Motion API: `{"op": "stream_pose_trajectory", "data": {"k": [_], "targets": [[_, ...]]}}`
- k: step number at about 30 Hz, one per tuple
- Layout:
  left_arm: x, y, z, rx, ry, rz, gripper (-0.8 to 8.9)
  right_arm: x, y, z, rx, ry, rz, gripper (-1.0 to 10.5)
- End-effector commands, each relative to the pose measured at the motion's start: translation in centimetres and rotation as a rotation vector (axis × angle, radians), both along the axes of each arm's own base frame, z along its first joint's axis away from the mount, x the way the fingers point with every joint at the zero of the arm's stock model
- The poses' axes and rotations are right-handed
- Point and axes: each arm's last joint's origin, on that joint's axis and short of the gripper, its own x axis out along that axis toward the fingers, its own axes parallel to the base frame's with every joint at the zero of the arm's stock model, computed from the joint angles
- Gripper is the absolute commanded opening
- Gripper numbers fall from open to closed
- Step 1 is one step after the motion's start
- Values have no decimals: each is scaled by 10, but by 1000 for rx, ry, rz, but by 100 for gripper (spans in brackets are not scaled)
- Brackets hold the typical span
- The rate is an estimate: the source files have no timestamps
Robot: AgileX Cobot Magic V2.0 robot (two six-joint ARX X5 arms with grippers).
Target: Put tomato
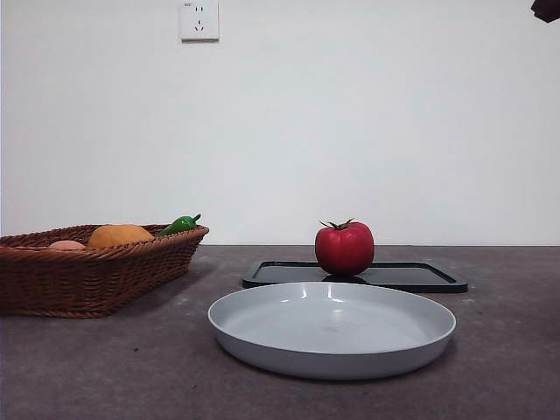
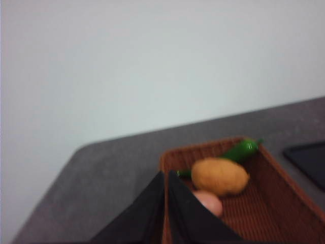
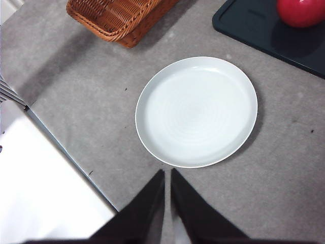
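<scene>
Both grippers are empty and their black jaws are pressed together into a narrow wedge. The left gripper (image 2: 166, 203) hangs over the near end of the wicker basket (image 2: 284, 203), and the right gripper (image 3: 167, 195) hangs high above the table, just before the near rim of the plate (image 3: 147, 137). In the front view only a small black tip (image 1: 546, 9) shows at the top right corner; it cannot be told which arm it is.

On the left of the front view stands the basket (image 1: 96, 280), shallow and rectangular, woven from brown reed with a braided rim. Inside it lie a pale pink rounded thing (image 1: 66, 246), an orange fruit (image 1: 120, 234) with a dull, rough skin, and a shiny green pepper (image 1: 179, 225) that leans on the rim.

In the middle, nearest to the camera, is the round plate (image 1: 262, 354), light grey, smooth, with a low raised wall; nothing lies in it. Behind it is a flat black tray (image 1: 420, 276), rectangular with rounded corners. The tomato (image 1: 345, 248) stands upright on this tray, near its middle, glossy red and round, with a dark green leafy stem on top. It is apart from the plate.

The table (image 1: 507, 350) is dark grey with a speckled, matt surface. A white socket (image 1: 199, 19) sits on the plain white wall.
</scene>
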Motion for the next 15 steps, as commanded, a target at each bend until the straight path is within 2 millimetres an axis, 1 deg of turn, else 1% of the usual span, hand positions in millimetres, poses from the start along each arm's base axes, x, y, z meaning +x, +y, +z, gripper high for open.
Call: {"op": "stream_pose_trajectory", "data": {"k": [1, 8, 13, 15], "targets": [[0, 1, -12, -20, 8, 15, 8, 1, 1, 2, 8, -5, 2, 8], [2, 2, -39, -26, 52, 56, 8, 1, 1, 2, 8, -5, 2, 9], [3, 2, -53, -27, 69, 58, 8, 1, 1, 2, 8, -5, 2, 8], [2, 2, -57, -27, 100, 66, 8, 1, 1, 2, 8, -5, 2, 8]]}}
